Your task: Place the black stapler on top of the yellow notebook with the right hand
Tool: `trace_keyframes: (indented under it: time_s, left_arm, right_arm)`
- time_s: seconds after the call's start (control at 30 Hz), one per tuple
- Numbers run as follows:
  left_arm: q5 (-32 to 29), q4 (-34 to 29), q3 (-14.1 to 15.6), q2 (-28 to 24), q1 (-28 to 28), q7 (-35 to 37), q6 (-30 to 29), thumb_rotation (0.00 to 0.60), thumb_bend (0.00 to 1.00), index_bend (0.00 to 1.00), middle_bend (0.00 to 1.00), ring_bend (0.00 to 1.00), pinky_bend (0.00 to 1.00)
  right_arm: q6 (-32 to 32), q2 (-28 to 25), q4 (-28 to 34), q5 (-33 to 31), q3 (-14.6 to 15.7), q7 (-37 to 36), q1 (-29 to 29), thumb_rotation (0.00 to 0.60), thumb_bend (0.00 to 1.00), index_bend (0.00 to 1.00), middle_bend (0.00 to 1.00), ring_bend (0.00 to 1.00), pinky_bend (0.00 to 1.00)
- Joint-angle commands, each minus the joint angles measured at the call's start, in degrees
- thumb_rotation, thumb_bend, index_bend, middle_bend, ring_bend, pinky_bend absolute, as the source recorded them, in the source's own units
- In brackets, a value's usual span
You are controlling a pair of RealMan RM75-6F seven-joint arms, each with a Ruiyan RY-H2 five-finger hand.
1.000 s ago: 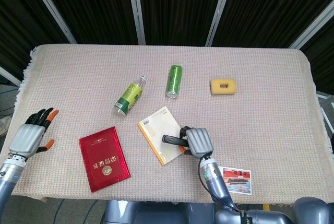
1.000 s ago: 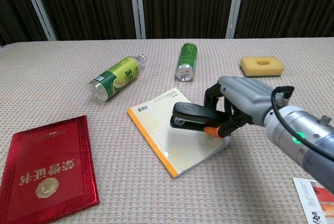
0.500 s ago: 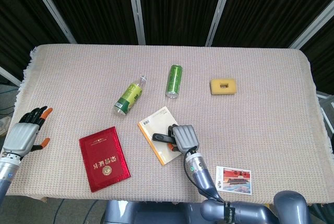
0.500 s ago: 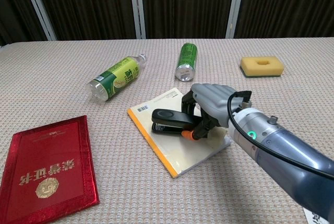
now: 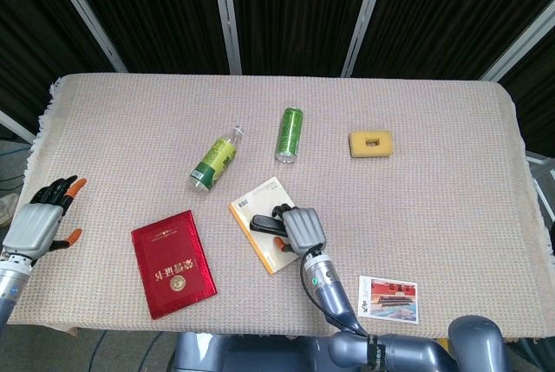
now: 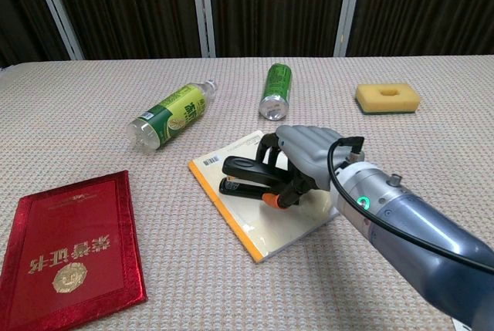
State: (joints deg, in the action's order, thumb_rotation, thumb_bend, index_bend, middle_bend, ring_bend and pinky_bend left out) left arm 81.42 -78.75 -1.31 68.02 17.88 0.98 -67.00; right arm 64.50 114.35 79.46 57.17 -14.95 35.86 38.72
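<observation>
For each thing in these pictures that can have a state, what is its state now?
black stapler: over the notebook, held by the right hand.
yellow notebook: closed, flat on the table.
right hand: fingers closed around the stapler.
left hand: holds nothing, fingers apart.
green bottle: lying on its side.
green can: lying on its side.
red booklet: closed, lying flat.
yellow sponge: lying flat.
</observation>
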Motion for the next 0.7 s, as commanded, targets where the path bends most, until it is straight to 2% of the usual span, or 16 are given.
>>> trace_keyframes:
  time_s: [0.03, 0.23, 0.3, 0.47, 0.6, 0.7]
  left_arm:
    - [0.2, -0.1, 0.1, 0.0, 0.0, 0.0, -0.1, 0.600, 0.32, 0.00, 0.00, 0.00, 0.13]
    - [1.0, -0.7, 0.4, -0.2, -0.1, -0.1, -0.6, 0.600, 0.32, 0.00, 0.00, 0.00, 0.13]
    - [1.1, -0.9, 0.4, -0.3, -0.2, -0.3, -1.0, 0.600, 0.32, 0.00, 0.00, 0.00, 0.13]
    - [1.7, -1.4, 0.6, -0.4, -0.5, -0.9, -1.8, 0.600, 0.32, 0.00, 0.00, 0.00, 0.13]
    - [2.3, -2.0, 0.8, -0.4, -0.9, -1.9, -2.9, 0.600, 0.32, 0.00, 0.00, 0.00, 0.13]
    - [2.7, -2.6, 0.8, -0.4, -1.1, -2.9, -3.9, 0.600, 0.32, 0.00, 0.00, 0.00, 0.13]
  right_arm:
    - [0.4, -2.1, 2.9, -0.4, 0.8, 0.9, -0.8, 0.600, 0.34, 0.02, 0.16, 0.29, 0.50]
    - [3.9, -6.2, 9.5, 1.1, 2.1, 2.1, -2.9, 0.600, 0.32, 0.00, 0.07, 0.20, 0.47]
    - [6.2, -8.7, 13.3, 2.1, 3.3, 3.3, -4.2, 0.600, 0.31, 0.00, 0.04, 0.16, 0.42]
    - [12.4, -16.6, 21.7, 5.7, 7.1, 6.7, -8.2, 0.600, 0.27, 0.00, 0.00, 0.01, 0.22]
    - [18.1, -24.9, 26.4, 10.4, 10.7, 4.6, -13.0, 0.600, 0.24, 0.00, 0.00, 0.00, 0.15]
    - [22.4, -30.6, 27.1, 14.7, 13.4, 0.4, -16.9, 0.600, 0.23, 0.00, 0.00, 0.00, 0.06]
